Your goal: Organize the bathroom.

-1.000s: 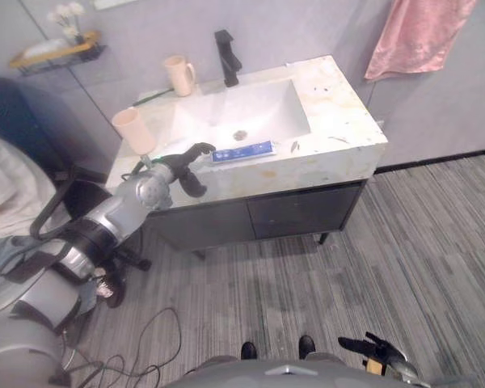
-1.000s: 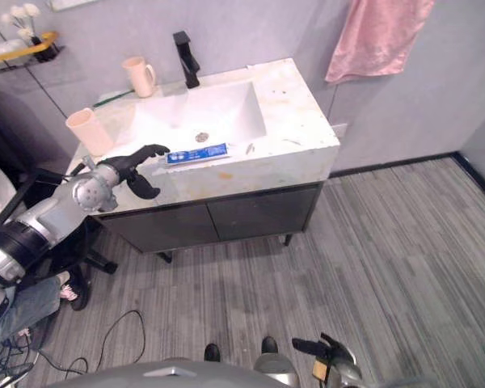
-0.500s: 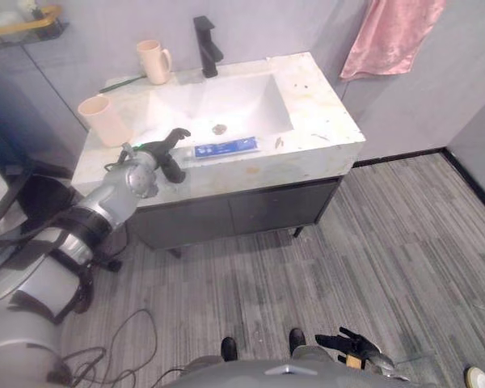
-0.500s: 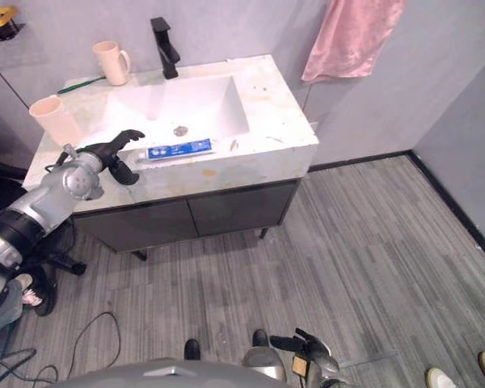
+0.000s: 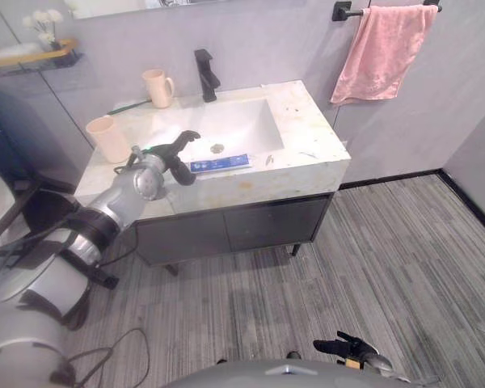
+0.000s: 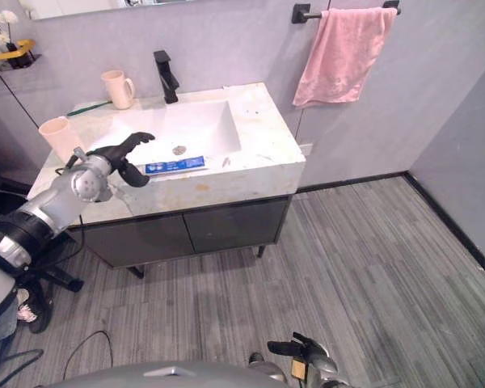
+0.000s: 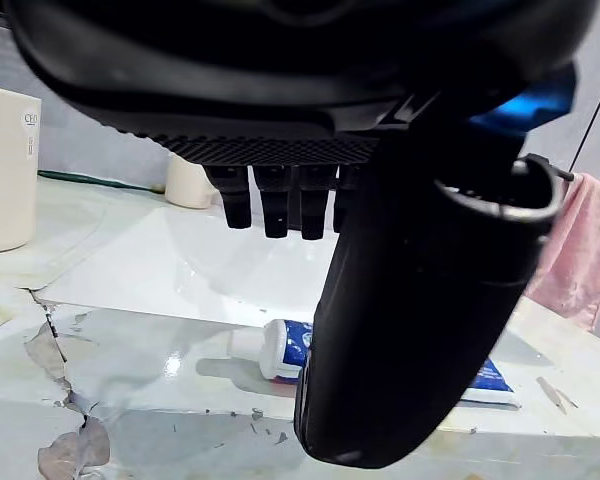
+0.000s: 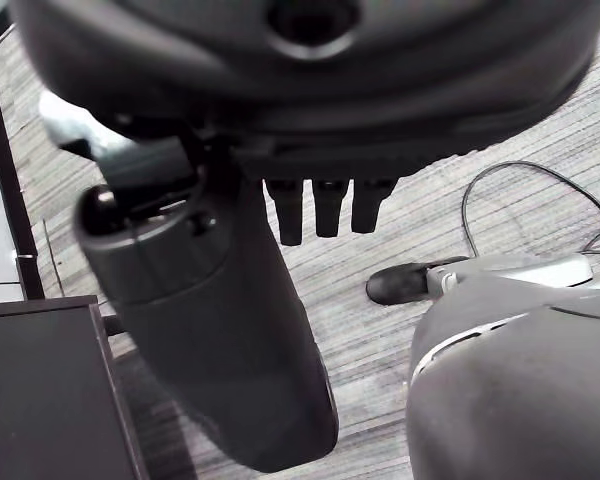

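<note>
A blue and white toothpaste tube (image 5: 220, 162) lies flat on the marble counter (image 5: 307, 149), along the front rim of the white sink basin (image 5: 234, 121). My left hand (image 5: 174, 153) hovers open just left of the tube's cap end, fingers stretched toward the basin and thumb pointing down. In the left wrist view the tube (image 7: 280, 350) lies on the counter just past my thumb (image 7: 410, 300), untouched. A peach cup (image 5: 107, 139) stands on the counter's left end, behind my hand. My right hand (image 5: 343, 349) hangs open low over the floor.
A cream mug (image 5: 156, 87) and a green toothbrush (image 5: 129, 103) sit at the counter's back left, beside the black faucet (image 5: 204, 74). A pink towel (image 5: 380, 52) hangs on a wall bar at the right. A wall shelf (image 5: 32, 55) with flowers is at the far left.
The camera has shifted, so the whole scene sits differently. My left hand stays open by the tube's cap end, its fingers a little nearer the tube. The tube has not moved.
</note>
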You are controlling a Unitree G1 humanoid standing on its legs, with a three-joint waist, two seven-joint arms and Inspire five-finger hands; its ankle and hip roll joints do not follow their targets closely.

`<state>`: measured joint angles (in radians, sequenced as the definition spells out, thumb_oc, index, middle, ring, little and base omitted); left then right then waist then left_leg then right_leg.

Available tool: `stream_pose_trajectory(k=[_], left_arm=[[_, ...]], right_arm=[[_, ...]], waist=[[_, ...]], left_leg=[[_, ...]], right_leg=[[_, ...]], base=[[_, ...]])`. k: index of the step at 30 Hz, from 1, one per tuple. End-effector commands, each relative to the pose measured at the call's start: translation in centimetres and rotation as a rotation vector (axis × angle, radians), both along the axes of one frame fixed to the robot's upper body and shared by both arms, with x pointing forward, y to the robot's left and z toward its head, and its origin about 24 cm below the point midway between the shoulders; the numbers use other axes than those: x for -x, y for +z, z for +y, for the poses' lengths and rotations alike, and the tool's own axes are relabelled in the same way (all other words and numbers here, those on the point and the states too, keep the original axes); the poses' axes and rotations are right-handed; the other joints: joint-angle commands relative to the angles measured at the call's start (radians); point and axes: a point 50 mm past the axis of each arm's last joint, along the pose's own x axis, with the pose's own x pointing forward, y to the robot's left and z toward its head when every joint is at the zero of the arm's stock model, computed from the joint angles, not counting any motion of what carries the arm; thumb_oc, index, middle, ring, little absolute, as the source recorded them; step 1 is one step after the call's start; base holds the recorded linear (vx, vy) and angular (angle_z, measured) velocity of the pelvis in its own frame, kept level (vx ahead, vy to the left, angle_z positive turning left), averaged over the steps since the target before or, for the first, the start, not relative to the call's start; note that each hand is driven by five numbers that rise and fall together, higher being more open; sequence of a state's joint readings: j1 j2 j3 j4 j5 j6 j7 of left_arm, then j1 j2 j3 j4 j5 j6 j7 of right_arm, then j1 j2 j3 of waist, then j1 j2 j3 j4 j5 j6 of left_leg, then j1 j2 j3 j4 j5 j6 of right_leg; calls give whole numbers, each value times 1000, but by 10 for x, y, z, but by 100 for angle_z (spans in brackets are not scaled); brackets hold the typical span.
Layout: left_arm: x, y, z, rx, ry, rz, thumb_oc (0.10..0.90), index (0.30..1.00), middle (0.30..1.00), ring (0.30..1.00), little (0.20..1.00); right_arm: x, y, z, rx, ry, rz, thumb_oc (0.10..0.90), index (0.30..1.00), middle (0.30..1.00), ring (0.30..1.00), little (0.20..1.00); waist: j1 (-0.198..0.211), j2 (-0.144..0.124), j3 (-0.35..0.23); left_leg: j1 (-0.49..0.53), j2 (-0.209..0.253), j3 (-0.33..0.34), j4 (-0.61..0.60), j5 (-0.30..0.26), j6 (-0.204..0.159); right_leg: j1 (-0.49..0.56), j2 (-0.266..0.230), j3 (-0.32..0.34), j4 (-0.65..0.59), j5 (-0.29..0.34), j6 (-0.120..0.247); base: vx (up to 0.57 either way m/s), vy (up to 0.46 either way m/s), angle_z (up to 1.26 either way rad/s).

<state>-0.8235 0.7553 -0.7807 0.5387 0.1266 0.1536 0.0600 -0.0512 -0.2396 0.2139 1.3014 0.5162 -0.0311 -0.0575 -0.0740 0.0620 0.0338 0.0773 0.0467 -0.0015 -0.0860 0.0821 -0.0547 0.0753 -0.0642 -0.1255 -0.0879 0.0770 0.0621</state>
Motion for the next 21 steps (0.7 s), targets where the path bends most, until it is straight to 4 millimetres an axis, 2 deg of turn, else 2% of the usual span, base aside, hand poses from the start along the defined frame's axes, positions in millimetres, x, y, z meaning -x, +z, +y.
stream_pose_trajectory(k=[1, 6, 16, 19, 20, 21], left_arm=[[-14, 62, 13, 25, 47, -211, 800, 900, 900, 900, 900], [-10, 56, 15, 22, 28, -185, 800, 900, 900, 900, 900], [-10, 64, 18, -1, 27, -131, 800, 900, 900, 900, 900], [-10, 67, 15, 8, 20, -162, 800, 900, 900, 900, 900], [-10, 72, 13, 5, 2, -182, 800, 900, 900, 900, 900], [-9, 74, 12, -1, -10, -187, 800, 900, 900, 900, 900]], right_arm=[[-4, 6, -21, 72, 8, -11, 800, 900, 900, 900, 900], [-2, 7, -26, 84, -5, -15, 800, 900, 900, 900, 900], [3, 9, -33, 98, -14, -18, 800, 900, 900, 900, 900], [2, 10, -36, 110, -13, -23, 800, 900, 900, 900, 900], [4, 11, -39, 118, -38, -31, 800, 900, 900, 900, 900], [4, 11, -40, 119, -49, -37, 800, 900, 900, 900, 900]], waist=[[24, 2, -5], [26, 5, 6], [2, 16, 15], [-11, 6, 27], [-3, 8, 45], [5, 11, 54]], left_leg=[[-35, -21, 39, -1, -1, 18], [-42, -14, 32, 10, 8, 7], [-36, -10, 53, 19, 8, 0], [-59, -31, 97, 117, -38, 9], [-102, -66, 98, 135, -24, 8], [-115, -78, 102, 113, -9, 9]], right_leg=[[18, 32, 0, 1, -29, 6], [28, 29, -6, 1, -31, 3], [24, 28, -6, 1, -31, 3], [23, 15, -22, 10, -28, -1], [28, 20, -24, 19, -23, 0], [33, 23, -26, 26, -27, 1]], base=[[98, -44, 9], [94, -25, 1], [82, -3, 0], [37, 54, 2], [59, 62, 25], [85, 78, 36]])
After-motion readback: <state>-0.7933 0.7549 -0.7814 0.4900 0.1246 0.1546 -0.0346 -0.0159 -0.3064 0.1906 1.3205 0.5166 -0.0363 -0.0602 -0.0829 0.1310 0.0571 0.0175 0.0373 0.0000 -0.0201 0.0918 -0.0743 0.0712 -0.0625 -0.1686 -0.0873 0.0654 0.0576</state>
